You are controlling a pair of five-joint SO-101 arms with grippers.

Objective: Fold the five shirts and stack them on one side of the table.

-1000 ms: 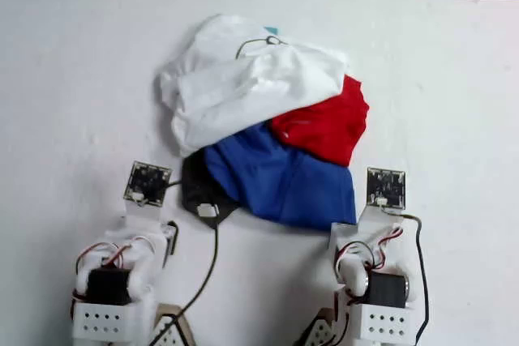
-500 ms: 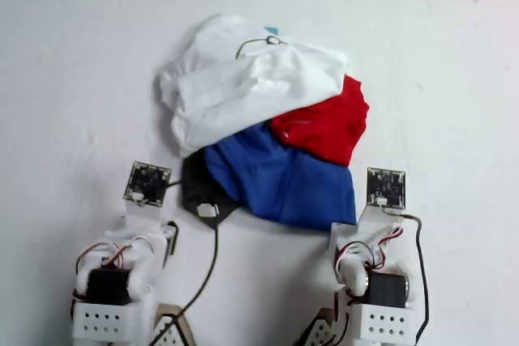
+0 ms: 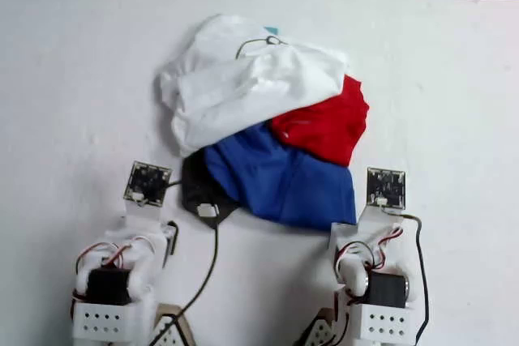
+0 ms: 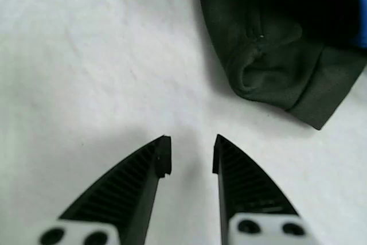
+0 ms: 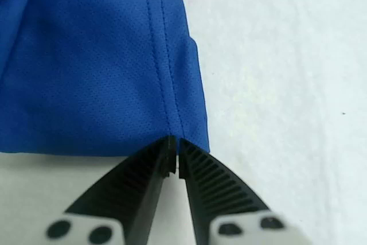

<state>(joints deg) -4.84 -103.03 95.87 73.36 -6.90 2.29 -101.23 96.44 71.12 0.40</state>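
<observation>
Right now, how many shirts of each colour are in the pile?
white shirts: 2, seemingly two overlapping layers
red shirt: 1
blue shirt: 1
black shirt: 1, mostly under the blue one
Total: 5

no text, label or number can be read.

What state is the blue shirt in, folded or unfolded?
Unfolded. The blue shirt lies rumpled in a loose heap, against the red shirt and over the black shirt.
</observation>
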